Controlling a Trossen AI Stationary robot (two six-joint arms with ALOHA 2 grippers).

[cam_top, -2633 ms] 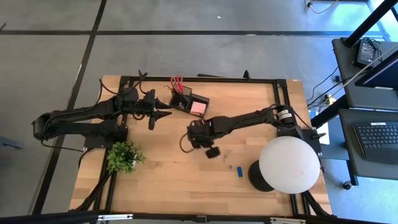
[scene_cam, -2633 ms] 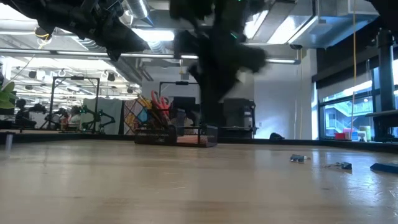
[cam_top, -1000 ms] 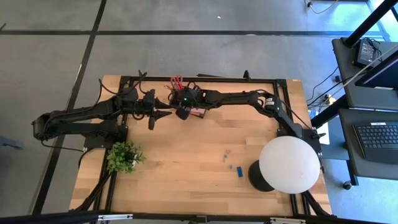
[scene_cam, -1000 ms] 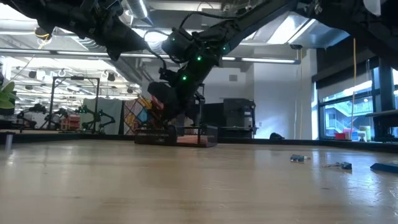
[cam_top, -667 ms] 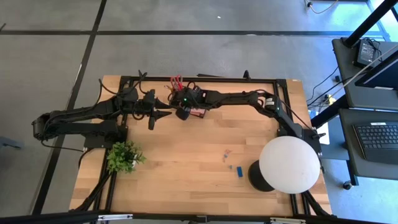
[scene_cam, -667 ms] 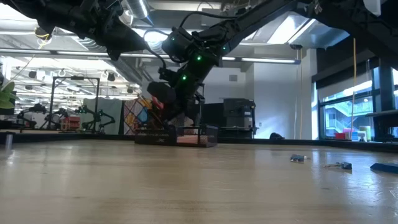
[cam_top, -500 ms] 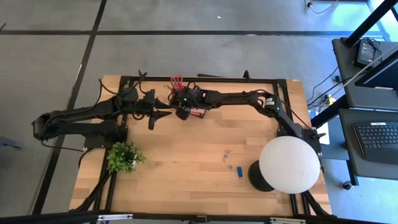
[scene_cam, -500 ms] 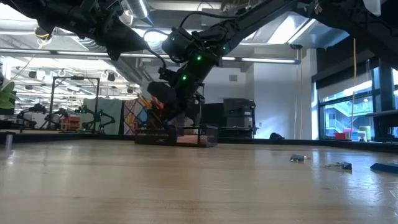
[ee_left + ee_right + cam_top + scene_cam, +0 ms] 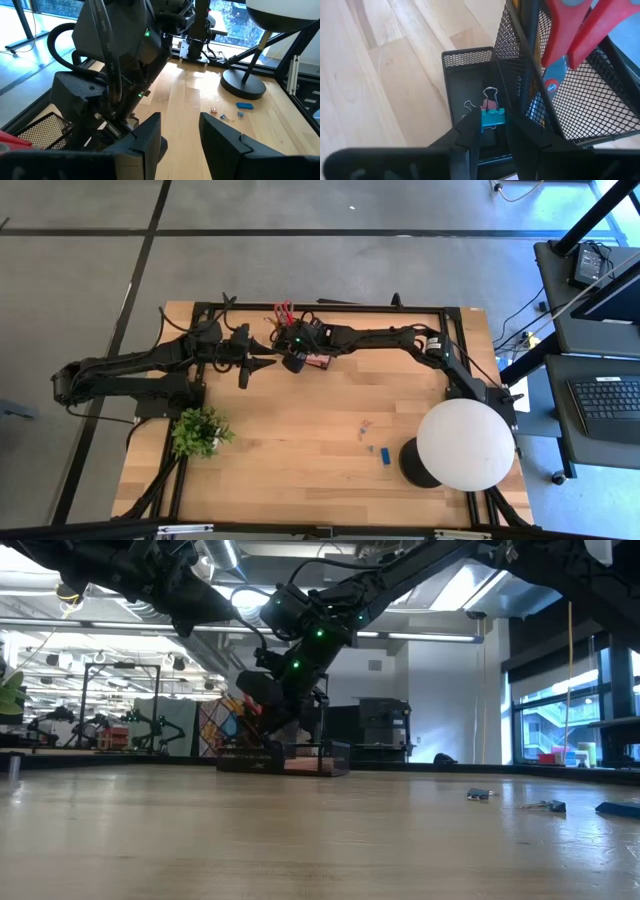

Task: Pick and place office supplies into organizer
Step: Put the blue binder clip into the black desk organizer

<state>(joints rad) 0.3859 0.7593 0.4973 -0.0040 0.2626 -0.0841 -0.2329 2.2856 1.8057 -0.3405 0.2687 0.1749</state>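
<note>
The black mesh organizer (image 9: 470,75) stands at the table's far side, with red-handled scissors (image 9: 580,25) upright in its taller cup. My right gripper (image 9: 491,129) hovers over the lower tray compartment, shut on a small teal binder clip (image 9: 492,119). A pink clip (image 9: 489,103) with wire loops lies on the tray's floor below it. In the high view the right gripper (image 9: 293,360) covers most of the organizer, and a pink sticky-note pad (image 9: 318,360) shows beside it. My left gripper (image 9: 182,135) waits open just left of the organizer, holding nothing. My right gripper pinches the teal binder clip's body (image 9: 493,115) between its two fingertips. The fingers slant down from above and from the table's right side. The clip sits over the organizer's low tray compartment; whether it touches the tray floor I cannot tell.
A small blue block (image 9: 385,455) and tiny clips (image 9: 365,427) lie loose on the wood right of centre. A white globe lamp (image 9: 465,445) on a black base stands at the near right. A green potted plant (image 9: 200,430) sits at the near left.
</note>
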